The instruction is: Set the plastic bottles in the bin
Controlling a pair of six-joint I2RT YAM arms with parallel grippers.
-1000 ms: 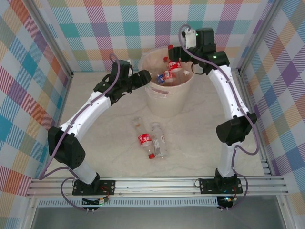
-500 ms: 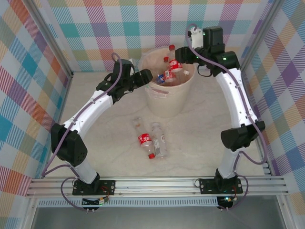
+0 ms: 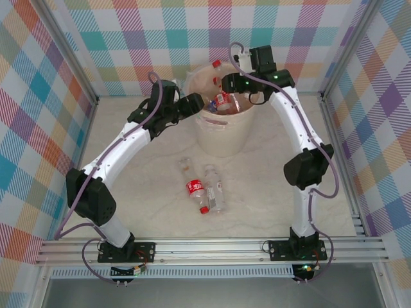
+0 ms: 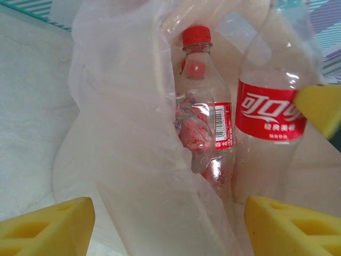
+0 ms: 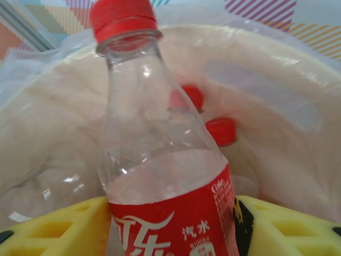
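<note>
We see the left gripper [image 3: 192, 104] at the left rim of the bin [image 3: 225, 138], jaws wide, gripping nothing. The right gripper [image 5: 171, 216] clamps a red-labelled bottle [image 5: 160, 154] above the bin's mouth. Two bottles [image 3: 204, 187] lie on open table [image 3: 270, 154] between the arms.

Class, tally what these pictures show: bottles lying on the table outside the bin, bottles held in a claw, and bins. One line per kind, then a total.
Bottles lying on the table: 2
Bottle held in the right claw: 1
Bin: 1
Total: 4
</note>
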